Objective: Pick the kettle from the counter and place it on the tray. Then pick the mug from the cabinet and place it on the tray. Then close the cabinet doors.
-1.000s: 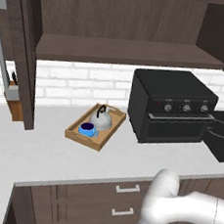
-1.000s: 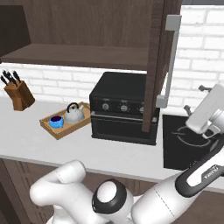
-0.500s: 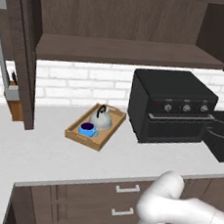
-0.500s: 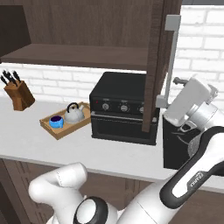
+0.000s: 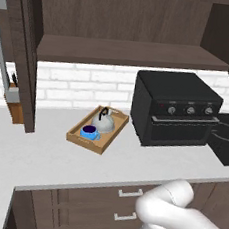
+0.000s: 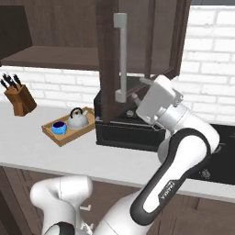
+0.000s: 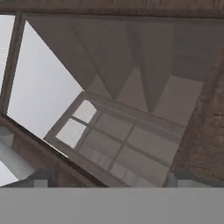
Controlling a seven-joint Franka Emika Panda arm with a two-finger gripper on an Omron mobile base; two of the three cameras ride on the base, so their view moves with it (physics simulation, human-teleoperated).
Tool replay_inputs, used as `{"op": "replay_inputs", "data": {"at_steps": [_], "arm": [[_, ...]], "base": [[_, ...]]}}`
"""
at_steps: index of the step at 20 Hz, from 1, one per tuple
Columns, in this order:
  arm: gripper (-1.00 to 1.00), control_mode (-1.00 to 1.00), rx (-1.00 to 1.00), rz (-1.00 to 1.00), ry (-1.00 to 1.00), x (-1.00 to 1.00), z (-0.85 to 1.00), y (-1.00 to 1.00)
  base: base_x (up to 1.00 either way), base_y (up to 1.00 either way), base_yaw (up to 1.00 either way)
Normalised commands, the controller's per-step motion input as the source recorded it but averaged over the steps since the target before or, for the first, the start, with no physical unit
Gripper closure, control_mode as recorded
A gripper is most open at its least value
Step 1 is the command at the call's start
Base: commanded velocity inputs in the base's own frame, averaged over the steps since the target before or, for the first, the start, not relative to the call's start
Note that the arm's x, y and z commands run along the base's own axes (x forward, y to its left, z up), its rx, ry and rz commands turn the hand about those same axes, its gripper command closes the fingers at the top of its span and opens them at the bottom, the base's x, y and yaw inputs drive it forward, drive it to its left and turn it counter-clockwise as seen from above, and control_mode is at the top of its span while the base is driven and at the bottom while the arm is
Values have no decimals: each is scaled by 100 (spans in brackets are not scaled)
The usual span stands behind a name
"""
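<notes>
Counter point(image 5: 55, 162) light grey; cabinet doors point(image 6: 108, 59) seemingly open.

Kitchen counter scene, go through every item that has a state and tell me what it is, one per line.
kettle: upright on the tray
mug: upright on the tray, beside the kettle
cabinet doors: open
cabinet: shelf bare
oven: door shut
gripper: open, holding nothing, by the right door's handle

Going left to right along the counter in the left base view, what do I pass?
Knife block → open cabinet door → tray holding the mug and then the kettle → black oven.
</notes>
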Motion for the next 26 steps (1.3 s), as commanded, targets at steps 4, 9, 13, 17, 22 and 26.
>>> {"op": "replay_inputs", "data": {"at_steps": [4,9,13,17,22,26], "arm": [[-100,-100,0,-1,-16,0,30,100],[-100,-100,0,-3,-2,8,19,92],[-100,-100,0,-6,0,19,19,81],[-100,-100,0,-11,3,28,9,78],[-100,-100,0,-19,8,47,9,74],[-100,-100,0,-25,17,68,6,75]], "base": [[0,0,0],[0,0,0],[0,0,0],[0,0,0],[0,0,0],[0,0,0]]}}
